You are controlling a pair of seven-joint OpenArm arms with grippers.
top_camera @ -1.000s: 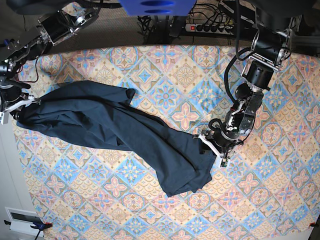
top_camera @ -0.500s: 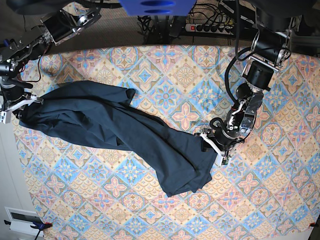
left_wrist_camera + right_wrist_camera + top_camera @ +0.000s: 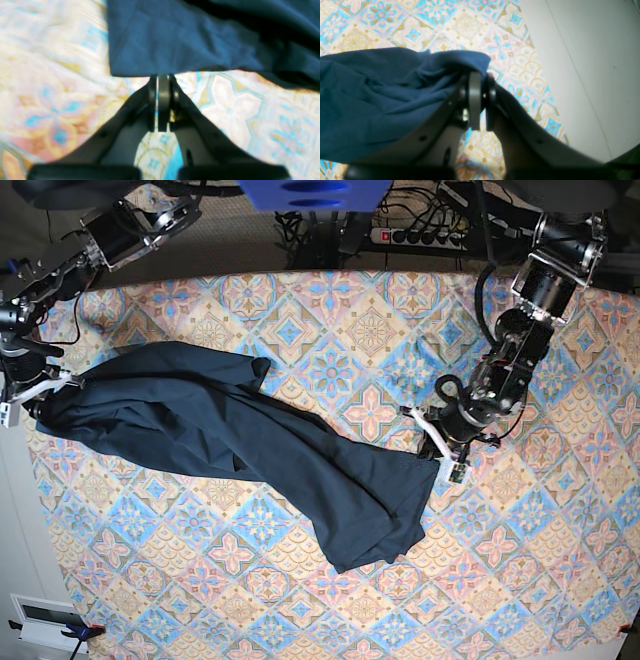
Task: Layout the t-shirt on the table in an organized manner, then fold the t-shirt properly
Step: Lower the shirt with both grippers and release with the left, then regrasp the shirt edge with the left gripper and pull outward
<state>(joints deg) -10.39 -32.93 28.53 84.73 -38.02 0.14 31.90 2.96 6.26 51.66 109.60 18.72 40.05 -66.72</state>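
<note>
The t-shirt [image 3: 230, 450] lies on the desk [image 3: 520, 570] as a long crumpled band, not yet spread. Its long axis runs diagonally: one end sits at the desk's left edge in the base view, and the other reaches down toward the desk's middle, where a wider lobe of cloth droops toward the near side. I cannot tell which end is the neck and which the hem; no label shows.

My right hand [image 3: 480, 100] pinches a bunched fold of the shirt at the end by the desk's edge, with blue cloth wrapped over the pads. My left hand [image 3: 162, 102] is pressed together just beside the shirt's opposite edge. In the left wrist view its tips meet the hem line, but no cloth shows between them, so I judge that this grip missed or caught only a thread.

The step in hand is stretching the shirt flat. To do it well, I would confirm the left hold before pulling. If the hand is empty, I would spread it, push it over the hem and shut it on a single layer. Then I would draw both hands apart along the shirt's axis, keeping them low so the cloth slides without bunching.
</note>
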